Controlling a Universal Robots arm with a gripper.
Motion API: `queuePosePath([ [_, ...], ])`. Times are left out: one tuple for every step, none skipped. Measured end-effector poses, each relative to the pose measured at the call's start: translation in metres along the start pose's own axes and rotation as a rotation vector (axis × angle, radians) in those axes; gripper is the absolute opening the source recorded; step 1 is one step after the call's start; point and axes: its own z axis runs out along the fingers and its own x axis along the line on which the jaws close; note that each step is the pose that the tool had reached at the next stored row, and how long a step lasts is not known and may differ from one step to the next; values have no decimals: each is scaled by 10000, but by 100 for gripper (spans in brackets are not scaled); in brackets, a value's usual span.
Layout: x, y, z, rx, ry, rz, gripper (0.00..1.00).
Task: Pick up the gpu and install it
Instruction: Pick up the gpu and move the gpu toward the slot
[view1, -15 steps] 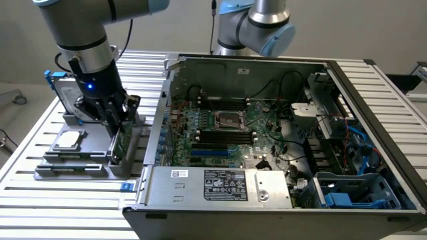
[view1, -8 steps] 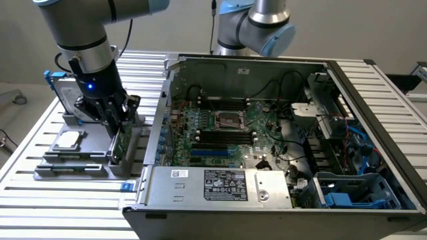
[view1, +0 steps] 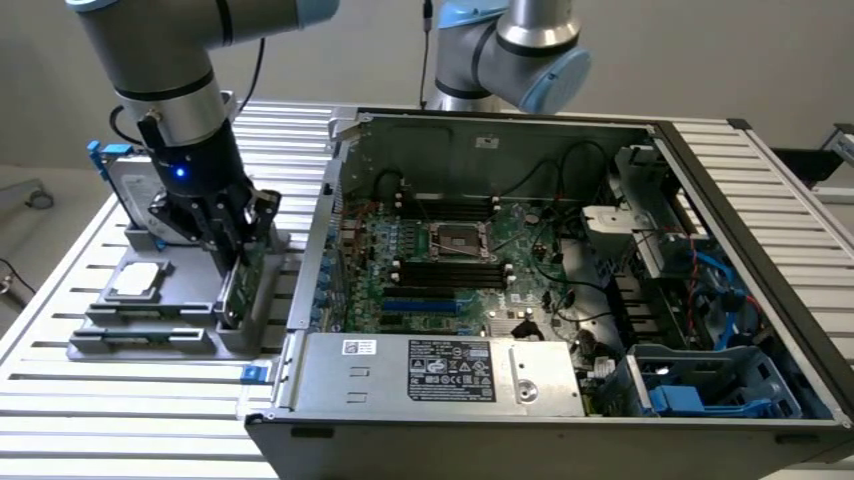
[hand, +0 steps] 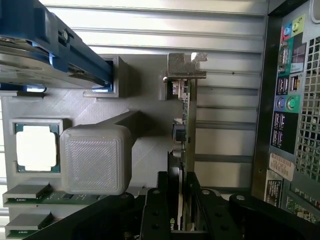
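Jaws of the gripper stand partly closed and pinch the gpu between them, one black finger against each face, while the card stands on edge in the grey holder just beside the open computer case.

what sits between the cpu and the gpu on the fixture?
A raised grey block of the fixture, right beside the cpu and apart from the gpu. Seen in the wrist view.
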Motion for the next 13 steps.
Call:
queuePosePath([
  [0, 0, -15, 0, 1, 0, 26],
  [0, -1, -39, -1, 5, 0, 26],
  [-1, -2, -69, -6, 6, 0, 26],
  [-2, -2, -104, -10, 8, 0, 26],
  [-2, -3, -149, -16, 8, 1, 26],
  [-4, -4, -190, -21, 7, 1, 26],
  [-4, -5, -234, -24, 8, 0, 26],
  [-6, -6, -279, -26, 7, 0, 26],
  [-6, -7, -324, -27, 8, 1, 26],
  [-7, -8, -369, -29, 7, 1, 26],
  [-8, -9, -417, -29, 7, 1, 26],
  [-9, -10, -462, -28, 8, 1, 26],
  [-11, -11, -506, -30, 7, 0, 26],
])
